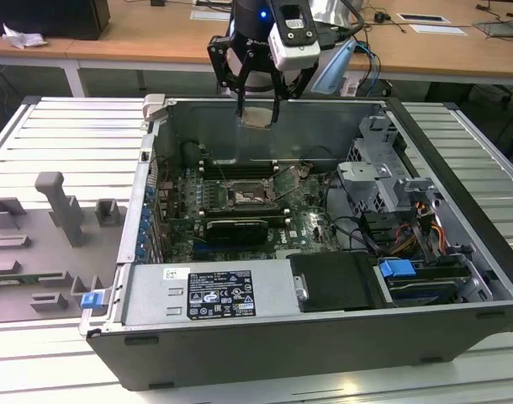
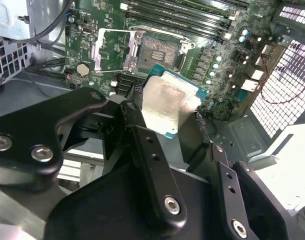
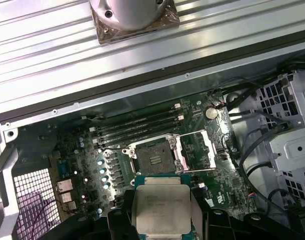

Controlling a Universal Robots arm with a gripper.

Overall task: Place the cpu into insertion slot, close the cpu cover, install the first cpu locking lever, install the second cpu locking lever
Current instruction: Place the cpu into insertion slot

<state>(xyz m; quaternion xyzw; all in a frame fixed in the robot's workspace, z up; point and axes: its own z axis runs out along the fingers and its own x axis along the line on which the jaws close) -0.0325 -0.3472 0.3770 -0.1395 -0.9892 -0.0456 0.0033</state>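
Jaws are clamping the cpu (image 1: pixel 258 115), which is hanging well above the insertion slot (image 1: pixel 244 199) in the exterior view, while both wrist views are showing the cpu cover (image 3: pixel 195 150) lying open beside it.

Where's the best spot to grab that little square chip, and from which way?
By two opposite thin edges, coming from above. The cpu is a flat plate, so pinching its rim leaves both faces uncovered for seating in the insertion slot. The gripper grips its side edges like this.
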